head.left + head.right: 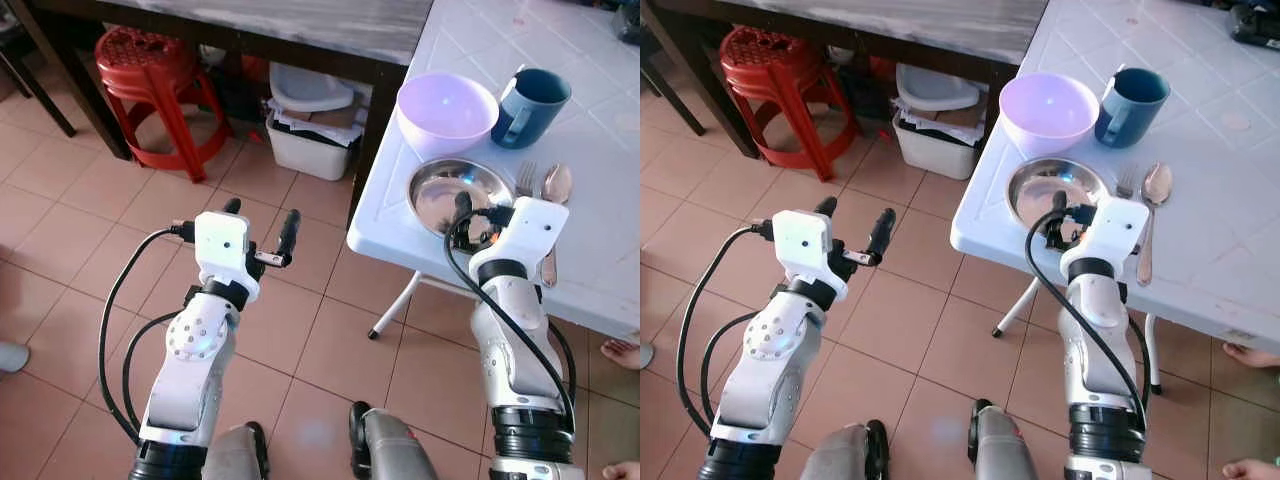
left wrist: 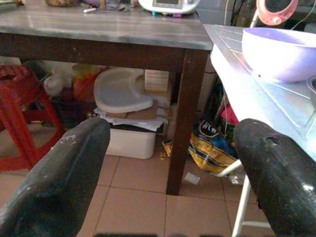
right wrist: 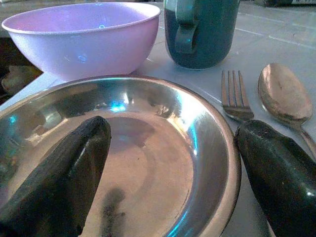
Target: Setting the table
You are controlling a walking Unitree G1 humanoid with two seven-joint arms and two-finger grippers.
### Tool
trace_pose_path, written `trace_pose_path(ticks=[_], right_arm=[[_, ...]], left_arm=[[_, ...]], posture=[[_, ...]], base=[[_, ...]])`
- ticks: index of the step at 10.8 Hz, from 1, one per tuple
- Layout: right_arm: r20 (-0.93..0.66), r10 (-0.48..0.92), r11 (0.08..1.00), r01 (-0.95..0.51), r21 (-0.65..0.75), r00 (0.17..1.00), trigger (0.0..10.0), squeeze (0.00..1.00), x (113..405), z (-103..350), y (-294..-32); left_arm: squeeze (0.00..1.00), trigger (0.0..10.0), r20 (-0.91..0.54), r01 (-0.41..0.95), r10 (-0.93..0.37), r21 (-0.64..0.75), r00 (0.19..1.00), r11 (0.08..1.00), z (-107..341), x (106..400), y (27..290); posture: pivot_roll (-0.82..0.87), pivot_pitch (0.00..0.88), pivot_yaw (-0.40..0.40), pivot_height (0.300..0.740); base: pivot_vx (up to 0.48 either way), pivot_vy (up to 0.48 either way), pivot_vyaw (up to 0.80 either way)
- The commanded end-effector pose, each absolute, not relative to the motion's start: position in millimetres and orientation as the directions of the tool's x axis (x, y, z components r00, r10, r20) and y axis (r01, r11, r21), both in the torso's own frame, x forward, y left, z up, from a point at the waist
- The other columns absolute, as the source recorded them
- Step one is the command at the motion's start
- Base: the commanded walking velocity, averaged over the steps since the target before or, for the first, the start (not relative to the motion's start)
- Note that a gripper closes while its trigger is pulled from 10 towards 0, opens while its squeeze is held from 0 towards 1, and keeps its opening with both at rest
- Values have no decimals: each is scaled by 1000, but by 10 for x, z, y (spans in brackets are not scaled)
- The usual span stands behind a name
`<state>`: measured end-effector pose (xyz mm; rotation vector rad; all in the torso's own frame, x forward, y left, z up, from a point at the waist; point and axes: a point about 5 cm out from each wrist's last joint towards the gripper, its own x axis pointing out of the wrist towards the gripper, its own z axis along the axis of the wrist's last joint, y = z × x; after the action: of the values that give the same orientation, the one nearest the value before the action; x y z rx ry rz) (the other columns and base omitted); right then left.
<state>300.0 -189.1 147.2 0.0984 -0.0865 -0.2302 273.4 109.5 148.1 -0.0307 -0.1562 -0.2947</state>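
A: Where the right gripper (image 3: 173, 163) is seen from its own wrist, how are its fingers set?

B: They are spread wide; one finger (image 3: 59, 173) is held over the metal plate (image 3: 148, 148), the other past its rim on the fork side. Nothing is gripped between them.

A: What is added by that close view?

B: The fork (image 3: 234, 96) and spoon (image 3: 284, 94) are shown lying side by side just beside the plate. The purple bowl (image 3: 84, 37) and the blue mug (image 3: 200, 29) are seen behind the plate, next to each other. Whether bowl and plate touch cannot be told.

A: And from the head?

B: The whole setting is placed near the corner of the white table (image 1: 600, 250), with the right wrist above the plate's near edge. Bare toes (image 1: 622, 352) of a person are seen on the floor by the table.

A: The left gripper (image 1: 262, 230)?

B: It is held out over the tiled floor (image 1: 300, 330), well apart from the white table, fingers wide apart and empty.

A: What is given by its wrist view?

B: A dark wooden table (image 2: 108, 29) is shown, with a white bin (image 2: 131, 138) and a red stool (image 2: 19, 98) under it. The purple bowl is caught at the white table's edge.
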Motion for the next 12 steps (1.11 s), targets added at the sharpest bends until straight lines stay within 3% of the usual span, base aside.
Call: trace_pose_path(ticks=[1, 7, 12], right_arm=[[94, -239, 963, 224, 149, 966, 10000, 0, 2972, 1557, -1888], [54, -253, 947, 236, 220, 966, 10000, 0, 2743, 1582, -1881], [-17, -244, 930, 239, 281, 970, 10000, 0, 2733, 1467, -1891]], left_arm=[[0, 10000, 171, 304, -300, 0, 938, 953, 1527, 2716, 1095], [0, 10000, 181, 350, -349, 30, 919, 936, 1557, 2712, 1076], [0, 10000, 183, 359, -359, 35, 915, 933, 1569, 2715, 1070]], posture=[[-23, 245, 18, 740], [-31, 244, 21, 740], [-30, 247, 23, 740]], base=[[0, 0, 0], [0, 0, 0], [0, 0, 0]])
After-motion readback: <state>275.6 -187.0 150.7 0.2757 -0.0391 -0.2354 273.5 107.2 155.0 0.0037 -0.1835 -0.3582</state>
